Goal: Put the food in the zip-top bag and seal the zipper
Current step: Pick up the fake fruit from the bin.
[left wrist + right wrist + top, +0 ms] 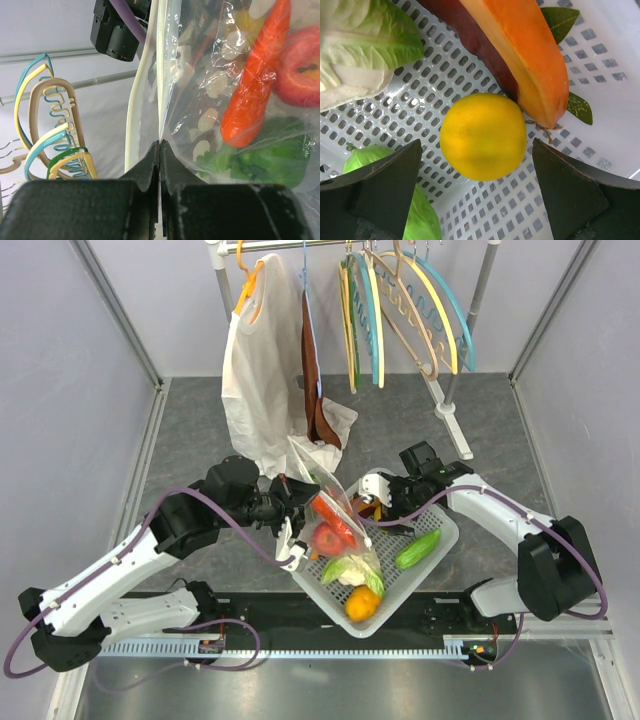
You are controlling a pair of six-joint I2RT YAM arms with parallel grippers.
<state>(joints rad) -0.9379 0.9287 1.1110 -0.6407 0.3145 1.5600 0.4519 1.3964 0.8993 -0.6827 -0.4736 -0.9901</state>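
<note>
My left gripper (160, 143) is shut on the edge of the zip-top bag (200, 100), a clear bag with white dots that it holds up over the basket (432, 570). Inside the bag lie a long orange piece (252, 82), a red apple (302, 67) and green leafy food (265, 165). The pale zipper (134, 110) runs up along the bag's edge from the jaws. My right gripper (476, 150) is open inside the basket, its fingers on either side of a round yellow fruit (482, 136) without touching it. In the top view the left gripper (298, 508) and right gripper (368, 502) flank the bag (335, 515).
In the white lattice basket (470, 210) lie a long orange wedge (525, 55), a leafy pale cabbage piece (360, 45) and a green piece (415, 215). The top view also shows a cucumber (417, 548) and an orange fruit (362, 603). A rack with a white garment (262, 370) and hangers (400, 310) stands behind.
</note>
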